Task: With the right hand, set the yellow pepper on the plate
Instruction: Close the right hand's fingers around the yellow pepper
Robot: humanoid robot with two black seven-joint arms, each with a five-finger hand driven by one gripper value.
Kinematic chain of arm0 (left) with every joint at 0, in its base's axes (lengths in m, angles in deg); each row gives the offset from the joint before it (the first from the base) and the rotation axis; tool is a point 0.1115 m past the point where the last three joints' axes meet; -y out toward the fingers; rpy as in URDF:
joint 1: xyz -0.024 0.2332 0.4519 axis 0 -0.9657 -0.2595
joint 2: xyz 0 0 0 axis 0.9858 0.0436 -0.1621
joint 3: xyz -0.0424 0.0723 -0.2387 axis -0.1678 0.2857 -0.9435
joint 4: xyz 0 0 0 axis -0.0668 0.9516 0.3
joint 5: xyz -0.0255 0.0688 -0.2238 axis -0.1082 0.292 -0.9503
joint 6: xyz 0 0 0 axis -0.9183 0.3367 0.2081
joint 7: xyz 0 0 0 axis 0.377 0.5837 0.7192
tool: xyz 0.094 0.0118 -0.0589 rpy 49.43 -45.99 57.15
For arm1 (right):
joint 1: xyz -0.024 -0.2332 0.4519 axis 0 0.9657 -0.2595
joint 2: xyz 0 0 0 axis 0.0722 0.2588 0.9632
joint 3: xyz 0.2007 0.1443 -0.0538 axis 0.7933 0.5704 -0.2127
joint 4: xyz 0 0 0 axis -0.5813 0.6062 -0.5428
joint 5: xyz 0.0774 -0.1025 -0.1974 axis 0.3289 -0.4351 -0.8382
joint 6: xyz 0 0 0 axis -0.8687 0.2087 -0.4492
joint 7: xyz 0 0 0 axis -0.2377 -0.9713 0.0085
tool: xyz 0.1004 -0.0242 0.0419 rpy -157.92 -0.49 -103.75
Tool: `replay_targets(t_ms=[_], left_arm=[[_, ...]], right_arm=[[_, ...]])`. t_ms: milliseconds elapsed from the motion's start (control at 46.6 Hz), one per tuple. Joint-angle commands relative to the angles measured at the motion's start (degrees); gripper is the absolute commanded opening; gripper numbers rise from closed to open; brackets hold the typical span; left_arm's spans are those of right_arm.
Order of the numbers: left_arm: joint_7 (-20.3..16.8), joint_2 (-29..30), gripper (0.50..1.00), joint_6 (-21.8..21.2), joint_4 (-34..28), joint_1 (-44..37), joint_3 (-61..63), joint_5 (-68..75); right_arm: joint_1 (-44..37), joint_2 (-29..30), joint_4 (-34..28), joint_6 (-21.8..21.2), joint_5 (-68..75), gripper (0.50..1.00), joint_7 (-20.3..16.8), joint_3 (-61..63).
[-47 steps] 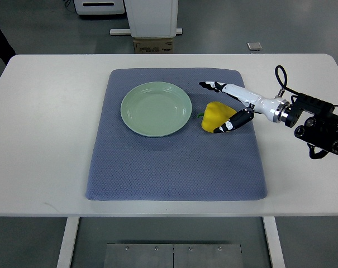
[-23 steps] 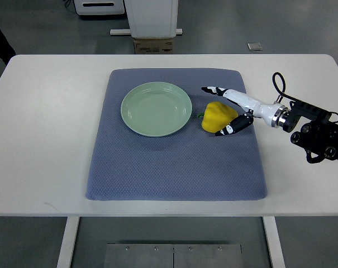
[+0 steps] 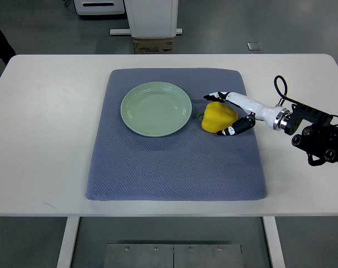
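1. A white table (image 3: 51, 139) carried a blue-grey textured mat (image 3: 174, 162) laid across its middle.

2. A pale green plate (image 3: 156, 109) sat on the far left part of the mat; nothing lay on it.

3. The yellow pepper (image 3: 218, 116) rested on the mat just to the right of the plate, near its rim but apart from it. A short green stem showed at the pepper's left side, pointing toward the plate.

4. The right hand (image 3: 227, 113) reached in from the picture's right edge on a white forearm that joined a black wrist assembly with a looped cable.

5. The hand bracketed the pepper — one set of dark-tipped fingers (image 3: 214, 96) curved over its far edge, and another dark digit lay along its near right edge.

6. The digits appeared to touch or nearly touch the pepper's skin, yet whether they pressed firmly enough to grip it could not be told; the pepper sat on the mat, not lifted.

7. At the far edge of the view stood a white machine base (image 3: 152, 17) and a cardboard box (image 3: 153, 44) on a grey floor — both beyond the table.
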Motion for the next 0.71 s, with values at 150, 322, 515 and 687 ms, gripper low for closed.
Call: replay_targets(t_ms=[150, 322, 515, 687], left_arm=[[0.0, 0.0, 1.000, 0.0, 0.1, 0.0, 0.0, 0.1], [0.0, 0.0, 1.000, 0.0, 0.0, 0.0, 0.0, 0.0], [0.0, 0.0, 1.000, 0.0, 0.1, 0.0, 0.0, 0.0], [0.0, 0.0, 1.000, 0.0, 0.1, 0.0, 0.0, 0.0]], right_arm=[[0.1, 0.6, 0.1, 0.0, 0.0, 0.791, 0.0, -0.1], [0.1, 1.0, 0.4, 0.0, 0.0, 0.623, 0.0, -0.1], [0.0, 1.0, 0.7, -0.1, 0.1, 0.500, 0.0, -0.1], [-0.8, 0.9, 1.3, -0.1, 0.7, 0.500, 0.0, 1.0]])
